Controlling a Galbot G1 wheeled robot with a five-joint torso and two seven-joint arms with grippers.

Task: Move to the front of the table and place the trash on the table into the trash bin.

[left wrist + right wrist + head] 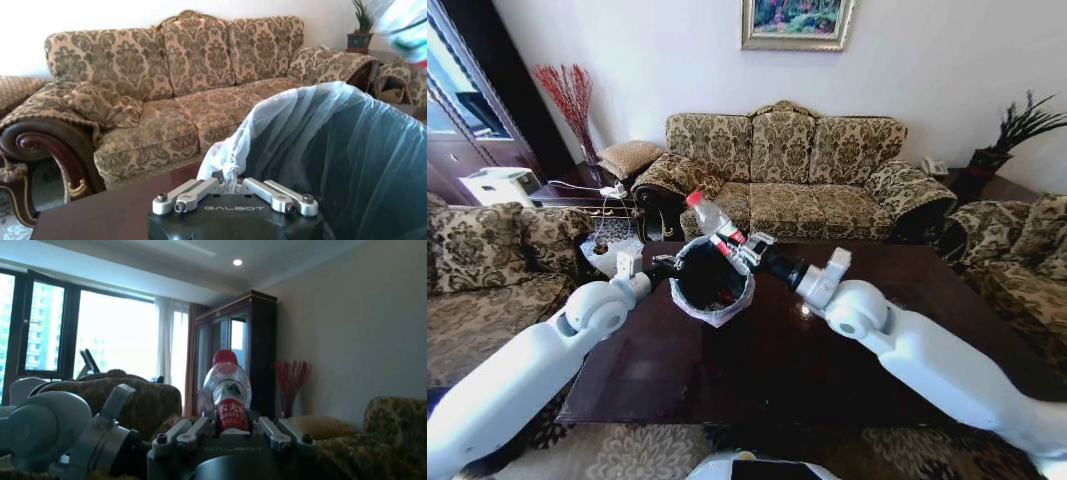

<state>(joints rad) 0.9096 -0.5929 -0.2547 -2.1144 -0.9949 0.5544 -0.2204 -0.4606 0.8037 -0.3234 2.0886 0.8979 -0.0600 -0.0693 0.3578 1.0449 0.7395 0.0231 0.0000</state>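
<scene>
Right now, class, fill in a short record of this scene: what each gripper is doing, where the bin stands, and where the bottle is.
left gripper: shut on the bag liner at the rim of the trash bin
right gripper: shut on the bottle, at the bin's far rim
bottle: clear plastic, red cap, red label, tilted above the bin's opening
trash bin: on the table, between the two grippers; some litter lies inside
table: dark glossy wood
behind: patterned sofa
</scene>
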